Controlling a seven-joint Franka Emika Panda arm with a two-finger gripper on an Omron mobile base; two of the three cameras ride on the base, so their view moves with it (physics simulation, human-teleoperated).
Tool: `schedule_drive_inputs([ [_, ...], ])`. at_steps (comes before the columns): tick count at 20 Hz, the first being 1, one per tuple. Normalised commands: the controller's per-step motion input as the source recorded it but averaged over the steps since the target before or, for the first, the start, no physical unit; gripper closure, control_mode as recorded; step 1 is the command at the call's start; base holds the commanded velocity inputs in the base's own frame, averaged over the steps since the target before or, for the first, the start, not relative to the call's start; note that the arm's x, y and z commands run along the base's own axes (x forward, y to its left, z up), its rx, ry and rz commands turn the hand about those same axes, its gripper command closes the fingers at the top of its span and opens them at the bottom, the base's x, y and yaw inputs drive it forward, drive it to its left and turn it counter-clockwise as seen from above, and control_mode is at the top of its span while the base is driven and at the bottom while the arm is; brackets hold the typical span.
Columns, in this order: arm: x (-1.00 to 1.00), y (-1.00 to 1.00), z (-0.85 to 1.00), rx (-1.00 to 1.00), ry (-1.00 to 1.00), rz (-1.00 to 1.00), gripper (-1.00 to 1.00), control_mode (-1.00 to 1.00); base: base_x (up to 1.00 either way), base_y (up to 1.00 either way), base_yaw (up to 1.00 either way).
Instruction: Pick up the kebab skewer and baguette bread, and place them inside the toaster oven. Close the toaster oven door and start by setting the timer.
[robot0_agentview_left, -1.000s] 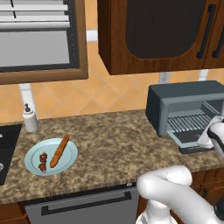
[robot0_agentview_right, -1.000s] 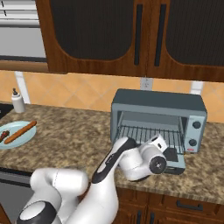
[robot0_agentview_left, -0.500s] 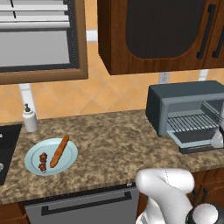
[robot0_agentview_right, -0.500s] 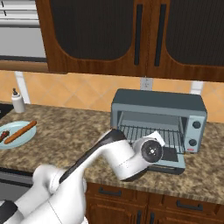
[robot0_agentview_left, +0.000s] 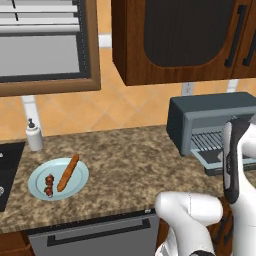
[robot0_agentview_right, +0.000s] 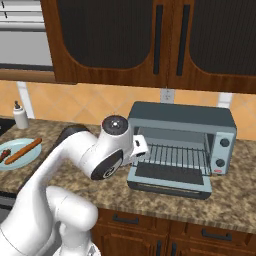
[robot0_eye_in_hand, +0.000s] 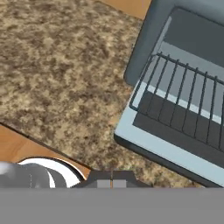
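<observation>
Long orange-brown baguette bread (robot0_agentview_left: 67, 173) and short kebab skewer (robot0_agentview_left: 49, 185) of dark red meat chunks lying side by side on a pale blue round plate (robot0_agentview_left: 75, 184) near the left front edge of the speckled granite worktop (robot0_agentview_left: 130, 165). Boxy blue-grey toaster oven (robot0_agentview_right: 182, 121) at the right rear, toaster oven door (robot0_agentview_right: 170, 179) folded down flat, wire rack (robot0_agentview_right: 176, 158) exposed. Two-finger gripper (robot0_eye_in_hand: 112, 179) pressed fully shut, holding nothing, above the worktop beside the door's corner.

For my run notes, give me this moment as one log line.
hand: shut, empty | toaster oven door: open | kebab skewer, baguette bread: on plate
</observation>
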Motion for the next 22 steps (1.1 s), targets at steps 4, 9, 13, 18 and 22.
schedule_drive_inputs([
  [4, -0.20, 1.00, 0.11, 0.03, 0.25, -0.30, 1.00, -1.00, 0.00, 0.00, 0.00],
  [9, -0.23, 1.00, 0.00, 0.03, 0.14, -0.29, 1.00, -1.00, 0.00, 0.00, 0.00],
  [13, -0.23, 1.00, 0.00, 0.01, 0.00, -0.15, -1.00, -1.00, 0.00, 0.00, 0.00],
  [18, -0.03, 1.00, 0.01, 0.05, 0.00, -0.03, -1.00, -1.00, 0.00, 0.00, 0.00],
  [22, 0.21, 1.00, 0.03, 0.14, 0.06, -0.04, -1.00, -1.00, 0.00, 0.00, 0.00],
])
